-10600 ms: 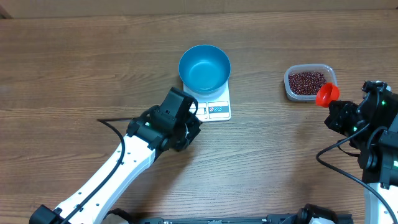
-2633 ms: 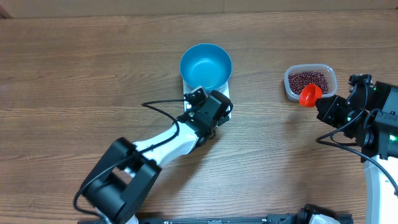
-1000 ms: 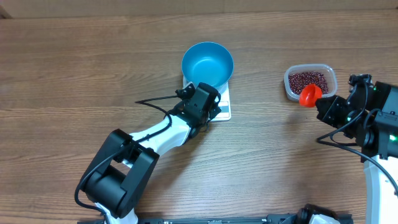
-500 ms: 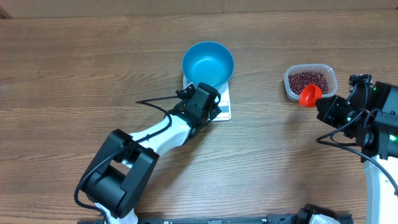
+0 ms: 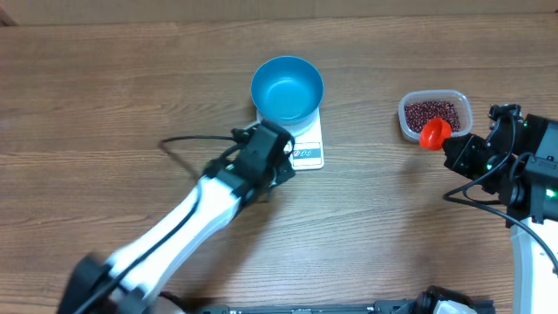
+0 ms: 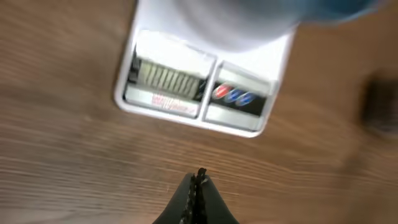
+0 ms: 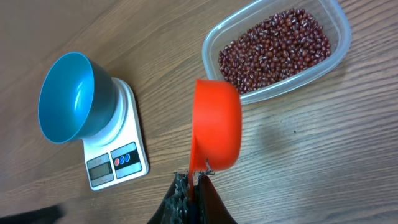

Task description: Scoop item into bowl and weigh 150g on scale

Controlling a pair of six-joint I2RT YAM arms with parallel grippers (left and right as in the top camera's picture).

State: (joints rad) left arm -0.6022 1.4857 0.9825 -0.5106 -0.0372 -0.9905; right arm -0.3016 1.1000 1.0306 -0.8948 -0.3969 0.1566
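Brown wood-grain counter (image 5: 105, 105) carries a white scale (image 5: 308, 153) near the middle and a clear tub (image 5: 403, 122) well apart to its right

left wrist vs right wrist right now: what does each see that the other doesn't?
Left wrist only: the left gripper, shut and empty, pointing at the display edge of the scale, all blurred. Right wrist only: the right gripper shut on the handle of the red scoop, and the clear tub of beans. Both: the scale with the blue bowl on it, and the wooden table.
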